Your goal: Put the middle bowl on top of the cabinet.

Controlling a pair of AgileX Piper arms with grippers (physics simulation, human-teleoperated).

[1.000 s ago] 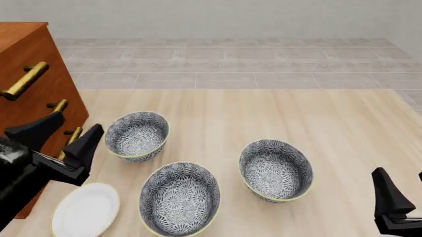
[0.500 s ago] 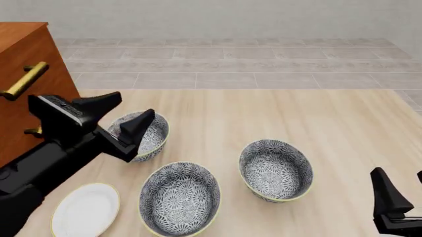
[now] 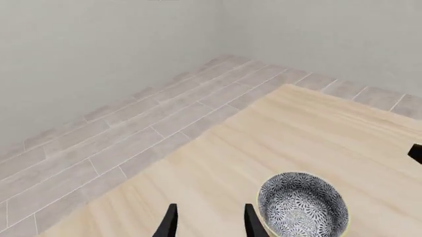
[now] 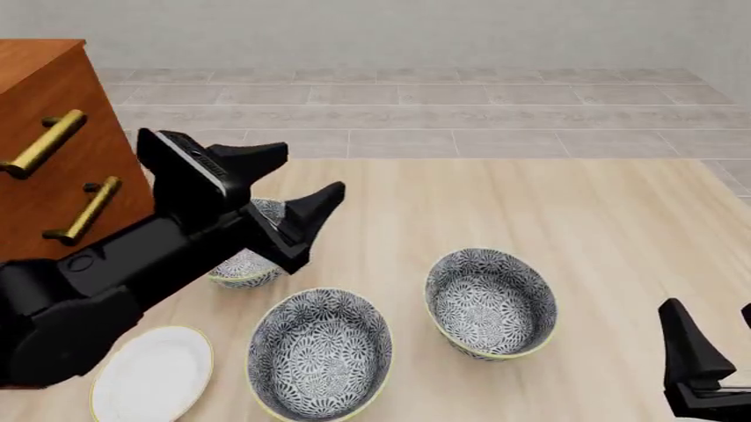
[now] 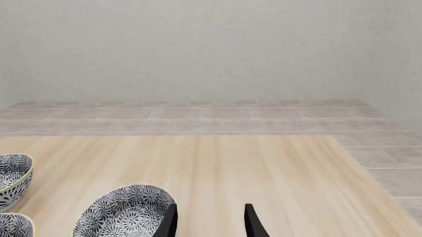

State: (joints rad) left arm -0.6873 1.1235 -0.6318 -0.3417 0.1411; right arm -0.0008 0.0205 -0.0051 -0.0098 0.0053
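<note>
Left claw (image 4: 301, 176) hangs spread and empty above the bench (image 4: 586, 202). The middle bowl (image 4: 319, 352) sits nearer, I think. Come back, lower over its rim, pinch one wall squarely.

Glossy patterned ceramic middle bowl (image 4: 319, 352), orange-brown wooden cabinet (image 4: 47, 176) with shiny brass handles (image 4: 45, 141), pale matt wood-grain table (image 4: 564, 211).

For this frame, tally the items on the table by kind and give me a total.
Patterned bowls: 3, near the cabinet, near edge, right
White plate: 1
Cabinet: 1
Total: 5
</note>
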